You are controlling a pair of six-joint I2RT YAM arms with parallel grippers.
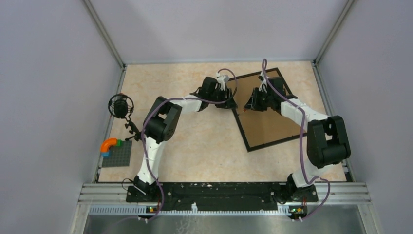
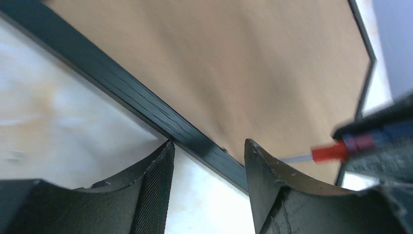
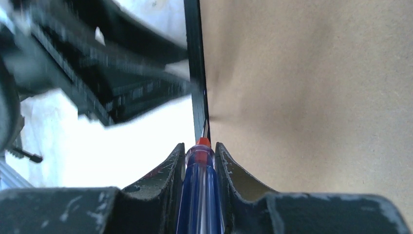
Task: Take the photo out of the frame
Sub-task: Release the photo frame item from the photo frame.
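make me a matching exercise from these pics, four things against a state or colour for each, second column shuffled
Things
1. left end effector
2. right end effector
3. frame
4. baseplate

States or colours
a. grey
b. shut on a screwdriver
c. lying brown back up
d. open

Pairs: 1-d, 2-b, 3-c, 4-a
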